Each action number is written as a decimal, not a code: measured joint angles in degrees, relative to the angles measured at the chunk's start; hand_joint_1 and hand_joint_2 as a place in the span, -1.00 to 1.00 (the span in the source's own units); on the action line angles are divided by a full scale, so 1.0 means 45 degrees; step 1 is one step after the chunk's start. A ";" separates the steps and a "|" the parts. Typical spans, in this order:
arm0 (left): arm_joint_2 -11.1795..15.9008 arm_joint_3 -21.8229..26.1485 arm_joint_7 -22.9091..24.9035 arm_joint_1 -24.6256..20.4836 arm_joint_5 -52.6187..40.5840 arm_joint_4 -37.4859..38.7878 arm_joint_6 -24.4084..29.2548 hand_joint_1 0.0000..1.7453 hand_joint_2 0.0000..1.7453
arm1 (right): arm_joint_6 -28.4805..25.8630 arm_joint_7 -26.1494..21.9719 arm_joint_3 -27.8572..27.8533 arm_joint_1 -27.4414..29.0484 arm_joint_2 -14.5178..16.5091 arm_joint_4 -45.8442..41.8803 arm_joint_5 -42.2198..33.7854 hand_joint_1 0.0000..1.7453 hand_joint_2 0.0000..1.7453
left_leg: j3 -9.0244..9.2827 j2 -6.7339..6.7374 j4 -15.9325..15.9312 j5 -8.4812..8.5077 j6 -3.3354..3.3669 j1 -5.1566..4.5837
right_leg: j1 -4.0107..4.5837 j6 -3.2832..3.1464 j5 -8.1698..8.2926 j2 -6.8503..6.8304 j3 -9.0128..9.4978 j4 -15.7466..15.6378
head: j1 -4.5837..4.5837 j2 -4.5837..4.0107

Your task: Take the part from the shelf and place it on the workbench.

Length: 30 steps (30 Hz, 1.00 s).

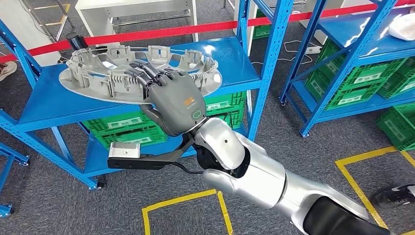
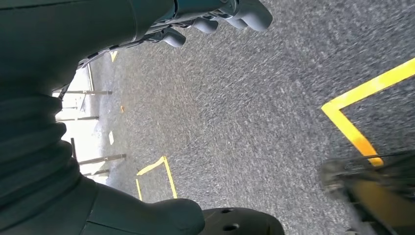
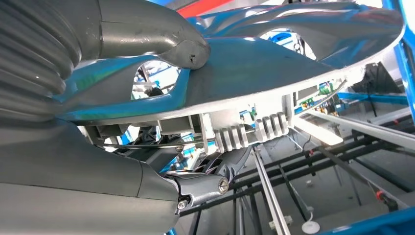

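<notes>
Head view: right hand (image 1: 171,100) clamped on near rim of the grey round part (image 1: 112,73), fingers over the top, thumb under. Part is held tilted at the front edge of the blue shelf (image 1: 49,100), far side lifted clear of the shelf top. Risk: grip is on one edge only, so the wide disc could pivot and slip out as it moves away from the shelf. It could also clip the blue shelf post (image 1: 268,63) just beside it

Left wrist view: left hand (image 2: 215,19) hangs over grey floor (image 2: 235,112), fingers open, holding nothing. Not helping to support, so all load is on one hand

Right wrist view: thumb (image 3: 161,29) pressed on the smooth shiny face of the part (image 3: 293,54), dark fingers (image 3: 215,169) hooked by the ribbed side. Slick face means the thumb may slide
</notes>
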 joint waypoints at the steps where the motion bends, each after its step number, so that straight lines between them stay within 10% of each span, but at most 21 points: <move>1: 0.0002 0.0000 0.0011 -0.0008 -0.0012 -0.0002 0.0000 -1.00 1.00 | 0.0001 -0.0001 0.0000 0.0024 0.0000 0.0018 0.0024 1.00 1.00 | 0.0217 0.0000 0.0139 0.0212 -0.0017 0.0005 | -0.0004 0.0027 0.0156 -0.0001 -0.0213 0.0016 | -0.0002 0.0000; 3: 0.0007 0.0000 0.0029 -0.0035 -0.0060 -0.0018 0.0000 -1.00 1.00 | 0.0001 -0.0012 0.0000 0.0046 0.0000 0.0039 0.0066 1.00 1.00 | 0.1270 -0.0005 -0.0855 0.0801 -0.0002 0.0020 | -0.0019 0.0113 0.0450 0.0004 -0.0599 0.0074 | -0.0002 0.0000; 5: 0.0010 0.0000 0.0036 -0.0103 -0.0119 -0.0038 -0.0007 -1.00 1.00 | -0.0011 -0.0024 -0.0005 0.0052 0.0010 0.0042 0.0128 1.00 1.00 | 0.2567 -0.0046 -0.2627 0.0646 0.0102 -0.0028 | -0.0002 0.0253 0.0698 0.0003 -0.0845 0.0129 | 0.0002 0.0000; 7: 0.0007 0.0000 0.0039 -0.0164 -0.0177 -0.0044 -0.0039 -1.00 1.00 | -0.0031 -0.0034 -0.0008 0.0062 0.0022 0.0050 0.0217 1.00 1.00 | 0.3006 -0.0093 -0.3499 0.0335 0.0296 -0.0113 | 0.0010 0.0418 0.0958 -0.0015 -0.0923 0.0087 | 0.0010 0.0000; 10: -0.0015 0.0000 0.0104 -0.0172 -0.0282 -0.0038 -0.0118 -1.00 1.00 | -0.0078 -0.0003 -0.0011 0.0136 -0.0007 0.0069 0.0403 1.00 1.00 | 0.2707 -0.0014 -0.3544 0.0667 0.0669 -0.0102 | -0.0028 0.0643 0.0882 0.0001 -0.1064 0.0194 | 0.0027 0.0000; 14: -0.0008 -0.0005 0.0161 -0.0194 -0.0400 -0.0040 -0.0177 -1.00 1.00 | -0.0118 0.0069 -0.0014 0.0353 -0.0082 0.0072 0.0595 1.00 1.00 | 0.1974 0.0070 -0.3516 0.1333 0.0925 -0.0113 | -0.0039 0.0782 -0.1420 0.0018 -0.1853 0.3020 | 0.0058 0.0000; 16: -0.0017 -0.0007 0.0164 -0.0186 -0.0403 -0.0038 -0.0208 -1.00 1.00 | -0.0119 0.0084 -0.0014 0.0491 -0.0126 0.0074 0.0605 1.00 1.00 | 0.1495 0.0078 -0.3450 0.1652 0.0922 -0.0142 | -0.0019 0.0751 -0.1482 0.0019 -0.1758 0.3924 | 0.0061 0.0000; 18: -0.0022 -0.0010 0.0164 -0.0193 -0.0403 -0.0038 -0.0209 -1.00 1.00 | -0.0119 0.0087 -0.0014 0.0557 -0.0154 0.0072 0.0606 1.00 1.00 | 0.1047 0.0089 -0.3348 0.1937 0.0883 -0.0165 | 0.0026 0.0629 -0.0889 0.0018 -0.0761 0.3068 | 0.0062 0.0000; 21: -0.0050 -0.0012 0.0159 -0.0209 -0.0406 -0.0049 -0.0209 -1.00 1.00 | -0.0121 0.0081 -0.0022 0.0573 -0.0155 0.0039 0.0636 1.00 1.00 | 0.0700 0.0099 -0.3256 0.2283 0.0735 -0.0196 | 0.0155 0.0422 -0.1135 0.0003 0.1102 0.0514 | 0.0056 0.0000; 24: -0.0057 -0.0017 0.0130 -0.0202 -0.0420 -0.0050 -0.0214 -1.00 1.00 | -0.0107 0.0059 -0.0029 0.0570 -0.0158 0.0015 0.0737 1.00 1.00 | 0.0654 0.0102 -0.3376 0.2609 0.0488 -0.0144 | 0.0188 0.0289 -0.1057 -0.0001 0.1207 -0.0033 | 0.0111 0.0000; 26: -0.0051 -0.0019 0.0118 -0.0180 -0.0440 -0.0041 -0.0226 -1.00 1.00 | -0.0070 0.0057 -0.0029 0.0563 -0.0158 0.0010 0.0820 1.00 1.00 | 0.0462 0.0040 -0.3058 0.2091 0.0327 -0.0131 | 0.0117 0.0127 -0.0713 -0.0038 0.0963 -0.0138 | 0.0100 0.0000; 30: -0.0040 -0.0018 0.0113 -0.0164 -0.0472 -0.0033 -0.0252 -1.00 1.00 | 0.0057 0.0104 -0.0011 0.0587 -0.0150 0.0006 0.1019 1.00 1.00 | -0.0104 -0.0006 -0.0200 -0.0044 0.0039 -0.0043 | 0.0060 0.0058 0.0026 -0.0053 0.0154 -0.0163 | 0.0063 0.0000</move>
